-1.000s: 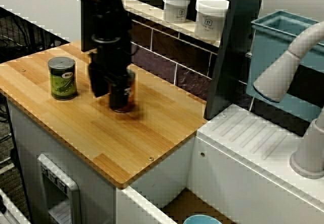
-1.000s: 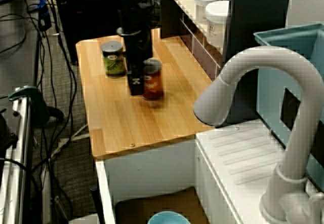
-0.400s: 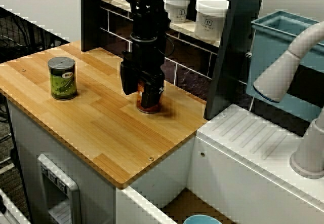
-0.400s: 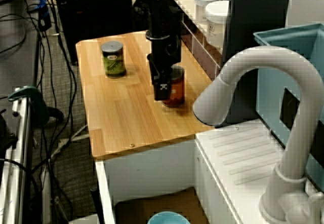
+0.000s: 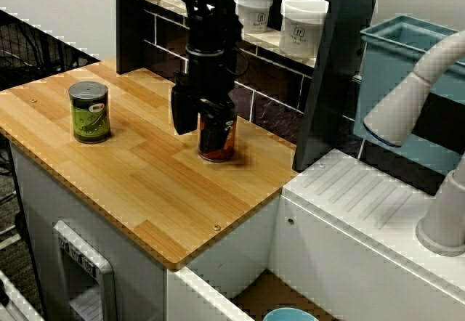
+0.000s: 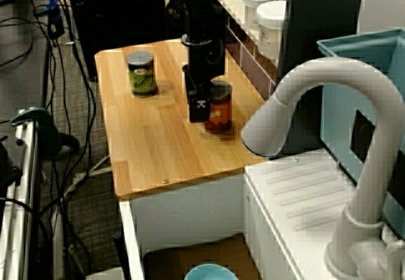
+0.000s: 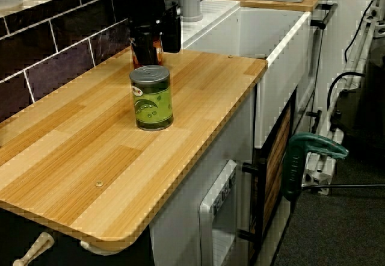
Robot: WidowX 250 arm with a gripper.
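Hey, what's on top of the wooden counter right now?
A green can stands on the wooden counter, and a red can stands upright beside the gripper. The gripper hides part of the red can; whether it grips the can cannot be told.

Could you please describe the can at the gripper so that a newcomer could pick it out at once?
Start at the wooden counter beside the white sink unit. Two cans stand on it; look near the tiled wall, right at the black gripper. That reddish-brown can differs from the green can standing apart.
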